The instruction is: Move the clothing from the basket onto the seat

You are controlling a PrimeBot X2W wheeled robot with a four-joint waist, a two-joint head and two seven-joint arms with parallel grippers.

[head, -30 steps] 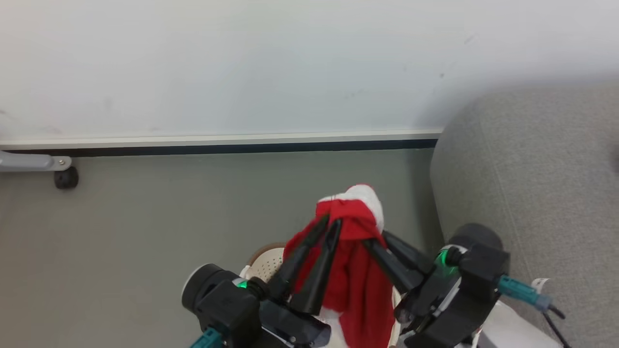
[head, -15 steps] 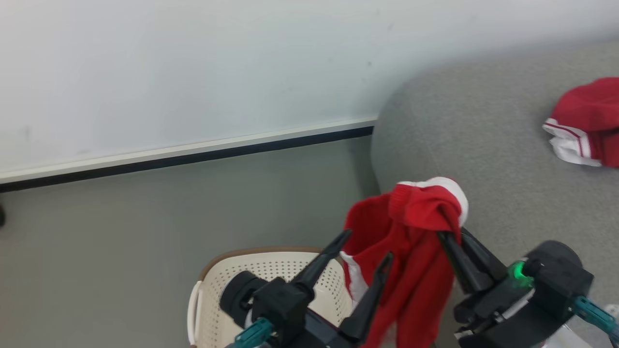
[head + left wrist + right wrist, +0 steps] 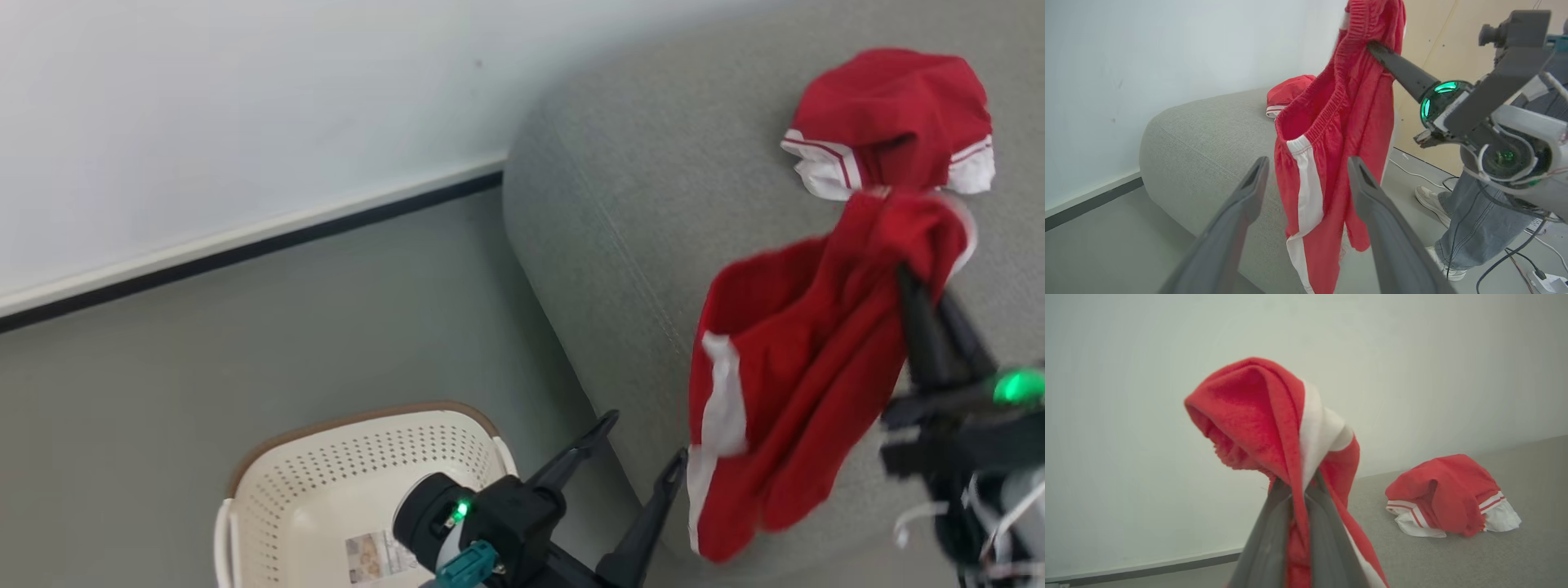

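Right gripper [image 3: 906, 282]: closed tight on a bunched fold of the clothing [image 3: 800, 359]. Red and white fabric is pinched between the two fingers and draped over their tips.
Left gripper [image 3: 645, 438]: fingers are spread wide and nothing is held. It is seen low in the head view, between the basket [image 3: 351, 420] and the seat [image 3: 653, 204].
Clothing: it is hung from the right gripper above the seat's rounded front corner, with a white side stripe shown and the lower end dangling. Whether the hem touches the upholstery cannot be told.
Basket: it is set on the grey floor [image 3: 245, 343] just beside the seat's end, and its barcode sticker [image 3: 371, 555] is exposed.
Second garment [image 3: 890, 106]: a crumpled red piece with white trim is laid on the seat, just beyond the held clothing.
Person: legs in jeans [image 3: 1470, 228] are seen behind the right arm.
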